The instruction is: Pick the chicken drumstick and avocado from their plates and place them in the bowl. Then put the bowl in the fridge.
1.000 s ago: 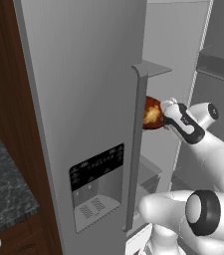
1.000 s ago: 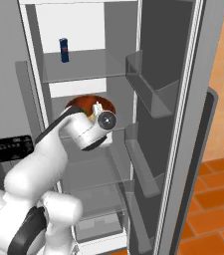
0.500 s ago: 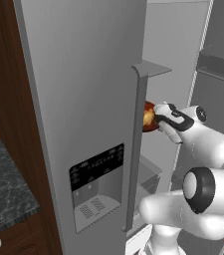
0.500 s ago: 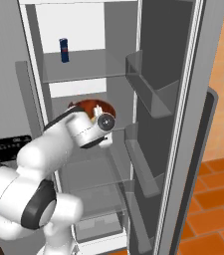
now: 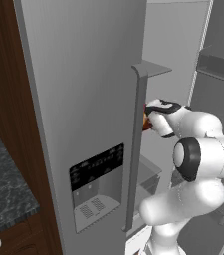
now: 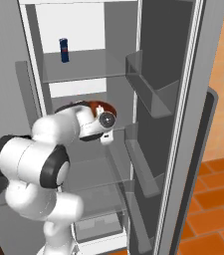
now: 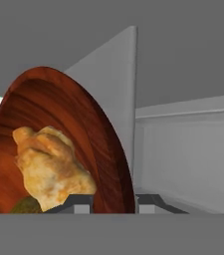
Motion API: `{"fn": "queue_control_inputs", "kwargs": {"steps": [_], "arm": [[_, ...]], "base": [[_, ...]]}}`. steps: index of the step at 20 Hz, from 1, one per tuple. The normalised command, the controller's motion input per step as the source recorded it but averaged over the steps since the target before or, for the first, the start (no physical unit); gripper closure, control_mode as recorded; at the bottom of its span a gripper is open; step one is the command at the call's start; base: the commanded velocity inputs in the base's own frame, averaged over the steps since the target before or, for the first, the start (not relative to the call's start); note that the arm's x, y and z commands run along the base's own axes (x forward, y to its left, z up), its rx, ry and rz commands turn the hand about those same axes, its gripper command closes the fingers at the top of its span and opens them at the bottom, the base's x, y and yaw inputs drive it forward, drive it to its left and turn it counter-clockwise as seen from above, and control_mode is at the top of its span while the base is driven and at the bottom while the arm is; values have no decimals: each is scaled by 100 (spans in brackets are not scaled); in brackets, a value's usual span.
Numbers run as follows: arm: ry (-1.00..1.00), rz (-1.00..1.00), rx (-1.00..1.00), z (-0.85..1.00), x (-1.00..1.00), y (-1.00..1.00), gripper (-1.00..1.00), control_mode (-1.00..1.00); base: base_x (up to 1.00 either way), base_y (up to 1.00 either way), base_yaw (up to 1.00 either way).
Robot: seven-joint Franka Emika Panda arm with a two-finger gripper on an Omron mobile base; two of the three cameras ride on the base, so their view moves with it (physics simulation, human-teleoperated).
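While the tall grey stainless-steel fridge (image 6: 173, 99) stands with its right door swung wide, the wide reddish-brown wooden bowl (image 7: 58, 144) is held inside the open compartment by the white arm's two-finger gripper (image 7: 112, 201). In the hand view, the bowl's rim is seen passing between the two dark finger tips, one inside the bowl and one outside, so the gripper appears to be clamped on that rim; this edge hold keeps the bowl's hollow free for its contents. Inside the bowl, the lumpy golden-tan chicken drumstick (image 7: 49, 167) is seen lying against the wooden wall, and a sliver of the dark olive-green avocado (image 7: 26, 205) is glimpsed just below it, touching it.

In the right base view, the bowl (image 6: 101, 106) is seen just beyond the hand, above a clear middle shelf (image 6: 96, 167) and under the upper shelf that carries a small dark blue can (image 6: 64, 50). In the left base view, a small piece of the bowl (image 5: 146, 120) shows beside the closed left door's long vertical handle (image 5: 136, 149), near the black dispenser panel (image 5: 96, 184).

Both foods being already loaded, the task is judged nearly complete: the bowl remains to be set on the shelf and released. Whether it already rests on a shelf cannot be told.
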Motion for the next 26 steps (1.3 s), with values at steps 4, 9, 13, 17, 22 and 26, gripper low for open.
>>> {"fn": "queue_control_inputs", "kwargs": {"steps": [4,9,13,17,22,26], "arm": [[1,0,0,-21,72,0,100,-100],[0,0,0,-15,49,6,-100,-100],[-12,0,0,10,4,3,-100,-100],[-24,0,0,42,-13,0,-100,-100],[-25,0,0,49,-42,6,-100,-100],[-7,0,0,74,-92,9,-100,-100]], "base": [[0,0,0],[0,0,0],[0,0,0],[0,0,0],[0,0,0],[0,0,0]]}}
